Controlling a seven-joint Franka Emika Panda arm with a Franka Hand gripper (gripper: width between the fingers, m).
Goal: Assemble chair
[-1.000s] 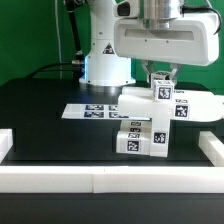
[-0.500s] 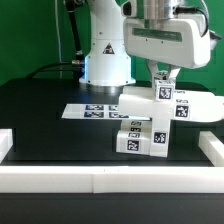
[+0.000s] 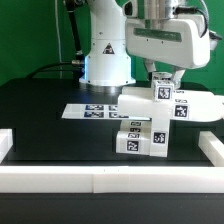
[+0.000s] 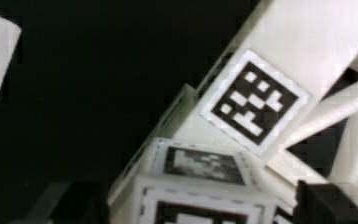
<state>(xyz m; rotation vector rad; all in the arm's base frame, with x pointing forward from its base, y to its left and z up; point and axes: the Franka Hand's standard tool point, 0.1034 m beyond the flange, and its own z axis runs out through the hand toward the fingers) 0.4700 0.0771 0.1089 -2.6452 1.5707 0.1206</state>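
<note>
The chair point(image 3: 150, 105) stands partly joined in the middle of the black table: a flat white slab over a tagged block point(image 3: 140, 137), with a small tagged upright part point(image 3: 163, 92) on top. My gripper point(image 3: 163, 80) hangs straight above that upright part, open, with a finger on each side of it. In the wrist view the same white part point(image 4: 202, 165) with its square tags fills the space between my dark fingers point(image 4: 327, 200), and my gripper point(image 4: 202, 205) stands astride it with small gaps. A larger tagged white face point(image 4: 256, 95) runs behind it.
The marker board point(image 3: 92, 111) lies flat to the exterior view's left of the chair. Low white border rails run along the front point(image 3: 100, 180), left point(image 3: 5, 143) and right point(image 3: 213, 150) of the table. The arm's white base point(image 3: 105, 65) stands at the back.
My fingers have spread apart and let go of the small upright part, which stays in place on the chair. The arm itself has barely moved.
</note>
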